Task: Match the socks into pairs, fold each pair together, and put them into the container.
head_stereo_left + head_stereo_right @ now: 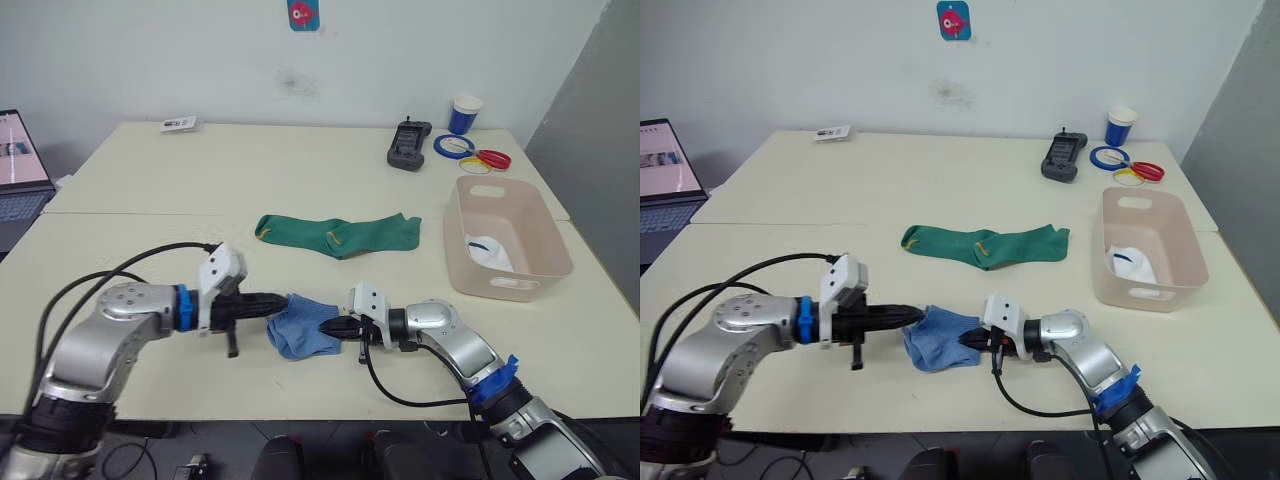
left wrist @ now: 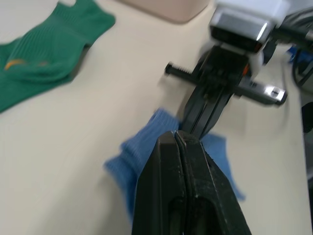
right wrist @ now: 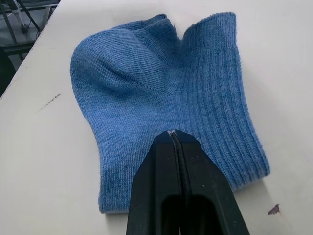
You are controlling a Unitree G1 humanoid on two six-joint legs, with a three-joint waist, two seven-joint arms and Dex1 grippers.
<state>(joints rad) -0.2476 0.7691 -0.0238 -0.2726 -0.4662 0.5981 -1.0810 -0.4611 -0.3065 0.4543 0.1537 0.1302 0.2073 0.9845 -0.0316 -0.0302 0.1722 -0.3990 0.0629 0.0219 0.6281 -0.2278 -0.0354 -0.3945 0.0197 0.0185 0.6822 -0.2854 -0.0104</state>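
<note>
Left eye view, left pincer (image 1: 281, 300): shut and empty above light blue socks (image 1: 300, 326).
Right pincer (image 1: 330, 326): shut and empty, resting on the same socks.
Desk (image 1: 150, 200): green socks (image 1: 340, 234) beyond.

The tub (image 1: 540, 262) wall hides most of the white socks (image 1: 492, 251); a laptop (image 1: 20, 170) is cut off at the edge.

Blue socks (image 3: 166, 107): knitted cloth, ribbed at the cuff, matt, slightly fuzzy. Green socks (image 1: 340, 234): same knit, matt. Container (image 1: 535, 262): smooth plastic with a dull sheen. Table (image 1: 300, 170): smooth, matt, cream surface, a few small marks. Fingers (image 3: 181, 196) of the right gripper (image 3: 171, 133): black plastic, smooth, semi-gloss. Left gripper (image 2: 174, 134) looked alike. Arm casings were brushed grey metal. Cup (image 1: 465, 113): paper.
</note>
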